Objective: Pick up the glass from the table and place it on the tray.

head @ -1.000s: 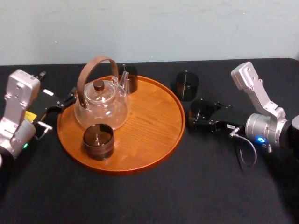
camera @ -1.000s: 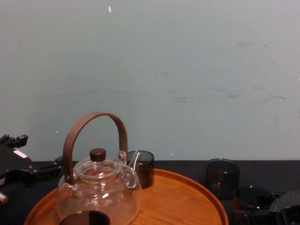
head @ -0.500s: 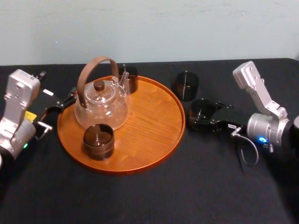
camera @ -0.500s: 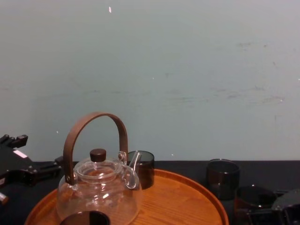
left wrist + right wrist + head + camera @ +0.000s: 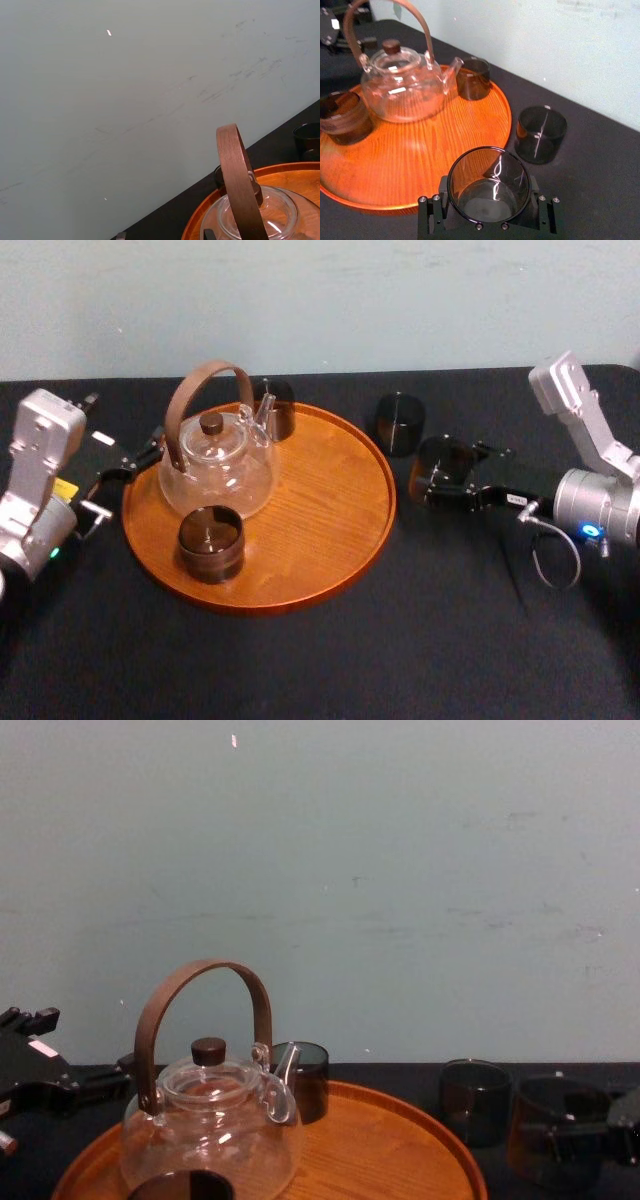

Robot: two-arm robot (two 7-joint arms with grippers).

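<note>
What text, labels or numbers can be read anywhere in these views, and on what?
Nothing can be read.
On the left gripper, a white label: unreadable.
On the left arm, a yellow sticker: unreadable.
On the right gripper holding the glass, a white tag: unreadable.

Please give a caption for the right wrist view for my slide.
Right gripper shut on a smoked glass beside the wooden tray holding a teapot.

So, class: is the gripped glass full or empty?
Empty: the glass in the right end effector shows a bare bottom.
</note>
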